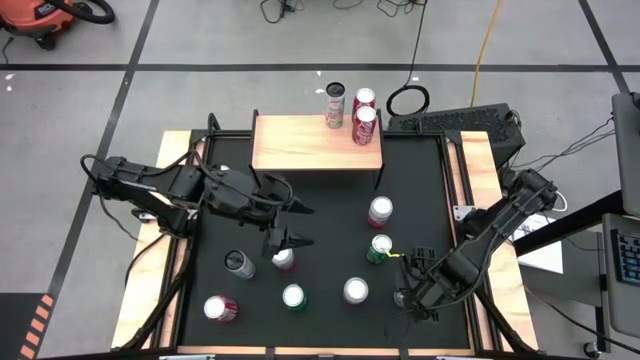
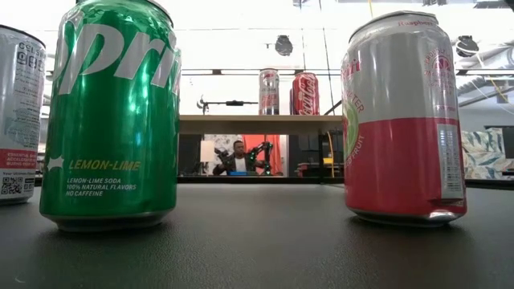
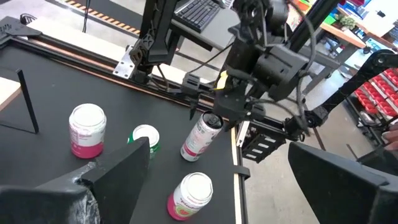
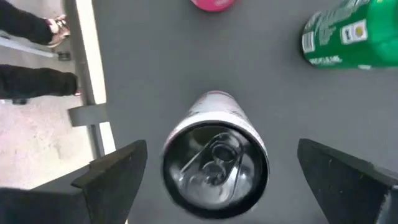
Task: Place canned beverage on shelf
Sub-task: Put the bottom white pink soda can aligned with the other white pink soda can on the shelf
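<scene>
- A pink and white can (image 4: pixel 214 163) is sitting on the black table (image 1: pixel 330 220), near the right front corner. It is well apart from the shelf (image 1: pixel 300 145).
- In the left wrist view this can looks tilted a bit but is standing straight.
- The right gripper (image 1: pixel 406 296) is hanging right over this can. Its two fingers (image 4: pixel 118 165) are spreading wide, one on each side of the can's top. There is a gap on both sides, so they are not touching the can or holding anything.
- The can's shiny top with its pull tab is facing up at the right wrist camera.
- A green can (image 1: pixel 380 248) is standing near it, a little farther back on the table. Another pink and white can (image 1: pixel 380 211) is standing behind the green one.
- A can with a silver top (image 1: pixel 356 290) is standing just beside the right gripper, toward the middle of the table.
- The left gripper (image 1: pixel 285 238) is waiting over the middle of the table with its fingers apart and nothing in them.
- The shelf is standing at the back edge of the table. Three cans (image 1: pixel 364 125) are already standing together at its right end.
- In the low view, a person (image 2: pixel 238 159) is sitting far behind the table.
</scene>
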`<move>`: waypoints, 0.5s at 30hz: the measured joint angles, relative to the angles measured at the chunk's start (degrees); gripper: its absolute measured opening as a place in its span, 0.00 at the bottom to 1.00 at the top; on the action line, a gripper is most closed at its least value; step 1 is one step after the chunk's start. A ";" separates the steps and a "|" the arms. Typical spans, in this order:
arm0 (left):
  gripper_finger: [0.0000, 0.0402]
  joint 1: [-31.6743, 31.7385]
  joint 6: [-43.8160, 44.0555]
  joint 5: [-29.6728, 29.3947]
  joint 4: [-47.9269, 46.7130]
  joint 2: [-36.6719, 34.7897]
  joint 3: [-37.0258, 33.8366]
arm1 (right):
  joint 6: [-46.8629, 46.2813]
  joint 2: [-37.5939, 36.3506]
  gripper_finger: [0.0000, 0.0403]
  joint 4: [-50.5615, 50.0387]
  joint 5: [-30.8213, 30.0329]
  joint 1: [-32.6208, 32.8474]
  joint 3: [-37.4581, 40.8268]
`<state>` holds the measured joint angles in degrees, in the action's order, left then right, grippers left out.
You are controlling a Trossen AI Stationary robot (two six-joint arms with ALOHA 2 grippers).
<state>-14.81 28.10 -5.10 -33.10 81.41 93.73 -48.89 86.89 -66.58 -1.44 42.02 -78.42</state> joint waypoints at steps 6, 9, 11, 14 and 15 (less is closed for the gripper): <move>0.96 0.00 0.00 0.00 0.00 0.00 0.00 | -1.44 0.00 0.98 2.56 0.05 0.07 3.29; 0.96 0.00 0.00 0.00 0.00 0.00 0.00 | -1.46 0.00 0.97 2.49 0.05 0.07 4.06; 0.96 0.00 0.00 0.00 0.00 0.00 0.00 | -1.67 0.00 0.95 2.80 0.07 0.07 4.35; 0.96 0.11 -0.09 0.00 0.00 0.00 0.00 | -2.07 -0.02 0.87 4.17 0.04 0.09 4.81; 0.96 0.15 -0.09 0.00 0.00 0.00 0.00 | -2.07 -0.02 0.84 4.79 0.03 0.09 5.06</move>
<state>-14.66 28.01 -5.10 -33.10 81.41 93.73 -50.96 86.87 -61.79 -1.41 42.11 -73.36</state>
